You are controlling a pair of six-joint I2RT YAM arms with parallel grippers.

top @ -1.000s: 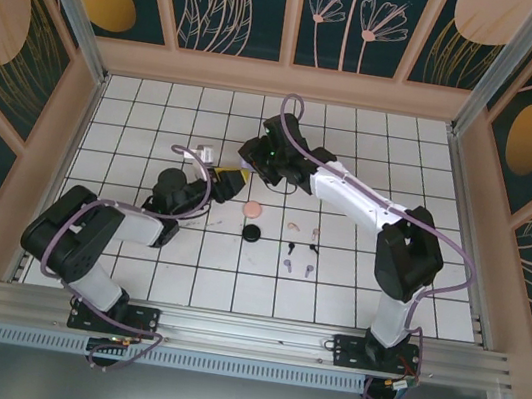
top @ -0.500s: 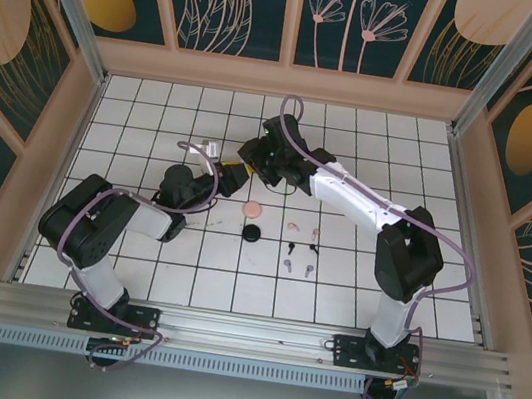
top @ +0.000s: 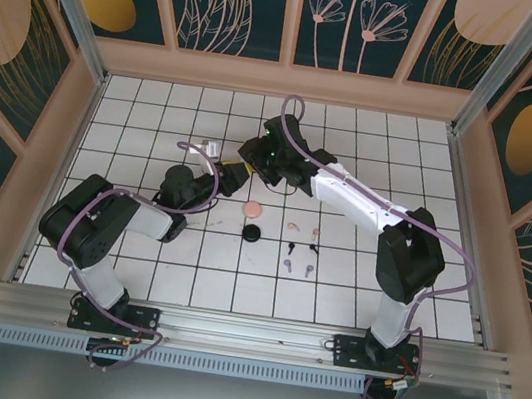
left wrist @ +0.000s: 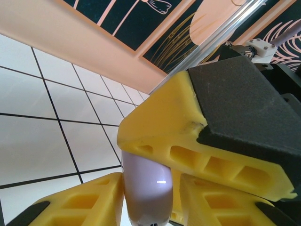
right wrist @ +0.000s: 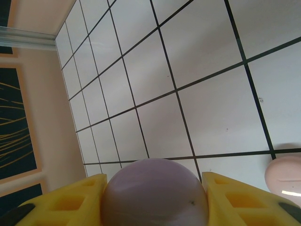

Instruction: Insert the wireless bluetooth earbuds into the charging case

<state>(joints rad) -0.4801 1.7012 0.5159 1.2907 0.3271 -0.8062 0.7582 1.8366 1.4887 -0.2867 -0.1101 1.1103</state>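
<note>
- The left gripper (left wrist: pixel 146 205) is found left of the middle of the tiled table (top: pixel 158 112), its arm bent in from the near left corner.
- Its jaws are drawn narrow about the thin edge of a lilac case (left wrist: pixel 146 186). One yellow finger (left wrist: pixel 80 205) is pressed to the case, and the other seems to touch it too, though that side is poorly seen.
- The lilac case is shared by both grippers, which are met tip to tip.
- The right gripper (right wrist: pixel 155 200) is closed on the round body of that case, with a yellow finger set against each side.
- In the left wrist view, one finger of the right gripper (left wrist: pixel 202 141), yellow with a black back, is seen lying over the top of the case.
- A pink case (top: pixel 253 209) is set on the table just on the near side of the grippers, and a black case (top: pixel 253 231) just beside it, nearer the arm bases.
- The earbuds (top: pixel 313 249) are laid on the table to the right of those two cases, outside every case, in three rows of two. The pale pink pair (top: pixel 292 227) is placed farthest back, the black pair (top: pixel 295 248) in the middle, and the lilac pair (top: pixel 287 263) nearest.
</note>
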